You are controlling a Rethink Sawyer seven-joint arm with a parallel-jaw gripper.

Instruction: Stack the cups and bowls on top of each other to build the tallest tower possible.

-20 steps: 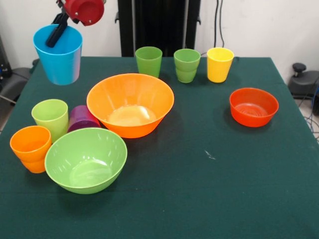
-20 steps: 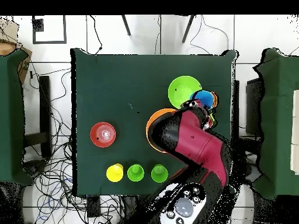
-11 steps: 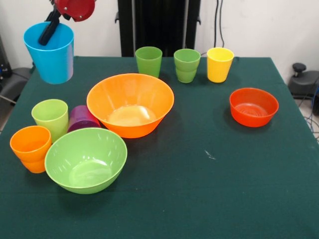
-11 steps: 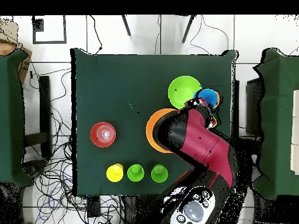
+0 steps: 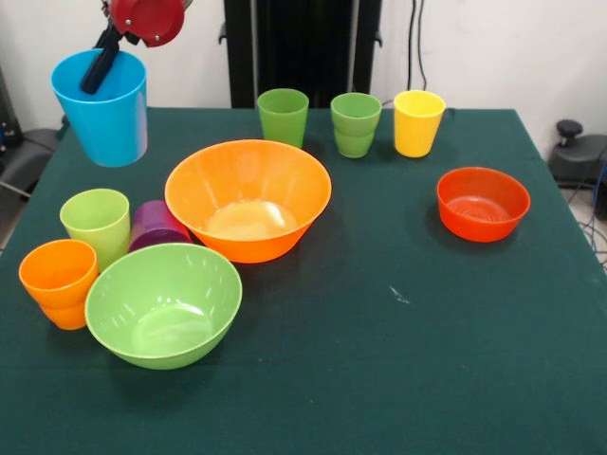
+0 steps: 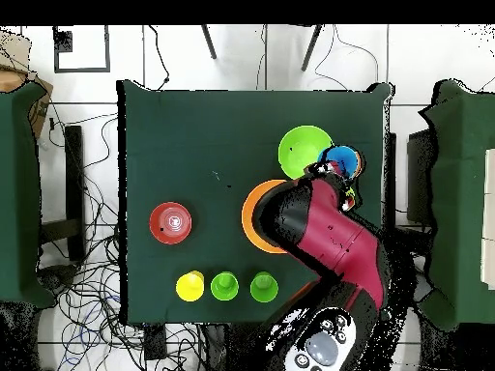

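Dark green cloth-covered table (image 5: 398, 379) fills the frame, white wall and a black column behind it; overhead view shows tiled floor with loose cables around. Gripper (image 5: 98, 68) at upper left is clamped on the rim of the blue cup (image 5: 104, 109), one finger inside, holding the glossy tapered tumbler clear of the table. Below it stand lime cup (image 5: 96, 221), purple cup (image 5: 156, 226), orange cup (image 5: 59, 280), beside the lime bowl (image 5: 163, 303) and orange bowl (image 5: 248, 197).

A blue cup (image 5: 101, 107) is held aloft. Orange bowl (image 5: 248, 198), lime bowl (image 5: 163, 302) and red-orange bowl (image 5: 482, 203) are set upright; green, yellow, lime, purple and orange cups are placed around them.
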